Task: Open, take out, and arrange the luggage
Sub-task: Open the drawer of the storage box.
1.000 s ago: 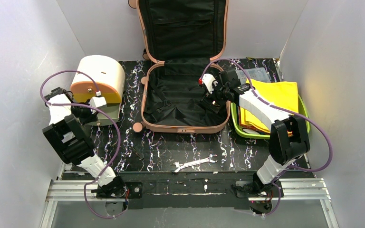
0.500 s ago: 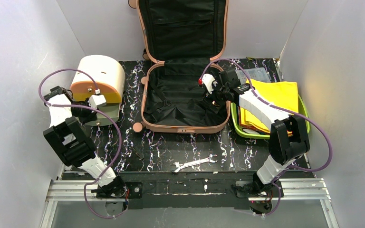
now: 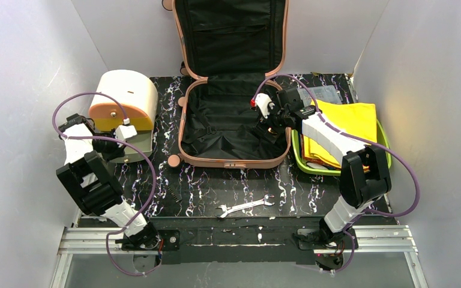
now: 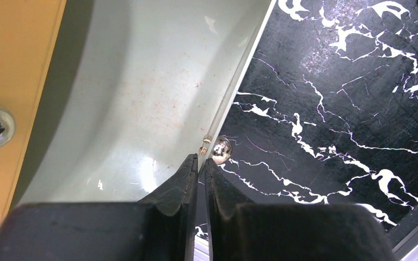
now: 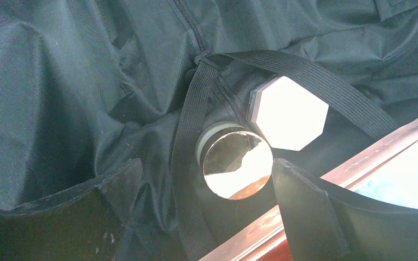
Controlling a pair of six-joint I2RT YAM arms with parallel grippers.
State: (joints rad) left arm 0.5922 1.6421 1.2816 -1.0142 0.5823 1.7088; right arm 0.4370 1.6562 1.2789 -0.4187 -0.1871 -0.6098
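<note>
**Bench and enclosure, case open**

Black marble-patterned tabletop (image 3: 228, 180) with white veins; plain pale walls (image 3: 30, 72) on the left, right and far sides; aluminium rail (image 3: 234, 235) along the near edge. Large salmon-pink hard-shell suitcase (image 3: 216, 161) lies open at far centre; its lid leans on the far wall, black lining exposed. Left gripper (image 4: 199, 166) at left, jaws pressed together, beside the cream-and-orange drum-shaped box (image 3: 123, 96). Right gripper (image 5: 207, 171) inside the suitcase's right side, jaws spread wide. Lime-green plastic tray (image 3: 297, 159) at right; steel wrench (image 3: 245, 206) near centre.
</note>
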